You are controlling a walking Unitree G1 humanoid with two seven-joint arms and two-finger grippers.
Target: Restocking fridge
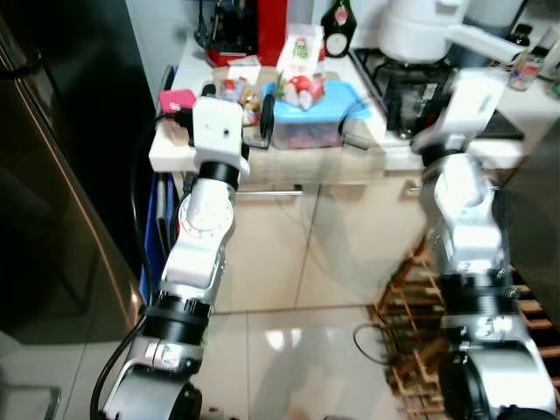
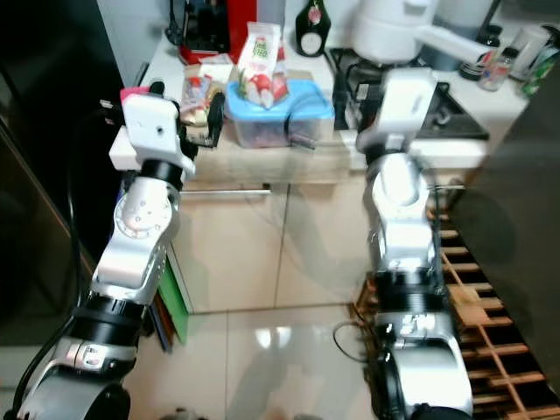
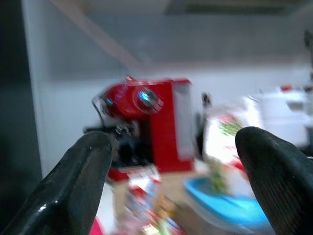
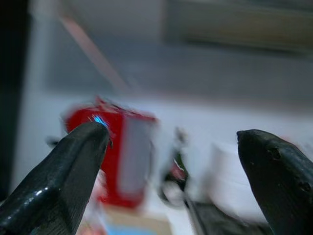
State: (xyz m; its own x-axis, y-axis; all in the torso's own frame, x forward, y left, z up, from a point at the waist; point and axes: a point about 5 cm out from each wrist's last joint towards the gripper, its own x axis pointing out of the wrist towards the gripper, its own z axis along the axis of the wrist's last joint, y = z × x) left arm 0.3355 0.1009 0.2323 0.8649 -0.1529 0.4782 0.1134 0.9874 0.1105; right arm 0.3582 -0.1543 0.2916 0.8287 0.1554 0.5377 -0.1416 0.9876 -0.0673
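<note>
left eye view: both silver arms are raised toward a white worktop (image 1: 175,153). on it are seen a blue-lidded container (image 1: 312,115), a white-and-red carton (image 1: 300,66) resting on that lid, small packets (image 1: 238,89) beside it, and a red coffee machine (image 1: 259,26) at the back. the left hand (image 1: 254,118) is held at the worktop's front edge, just beside the container, touching nothing. a dark fridge door (image 1: 52,192) is seen on the robot's left, closed.

right eye view: the right hand (image 2: 350,87) is mostly hidden behind its own wrist block, near the container's right end. a wooden rack (image 2: 490,324) is seen on the floor by the right leg, and a cable (image 2: 350,341) is looped on the tiles.

left wrist view: blurred. two black fingers (image 3: 73,181) are seen well apart with nothing between them; the coffee machine, carton and blue lid lie ahead.

right wrist view: heavily blurred. the fingers (image 4: 58,176) are likewise spread and empty, aimed at the back of the worktop.

judgement: the groceries are not yet gripped, and the fridge is not yet opened. risks: the carton could be toppled off the lid if the container is nudged; packets could be swept off the edge by the left hand; a foot could be caught on cable or rack during the turn to the fridge.
</note>
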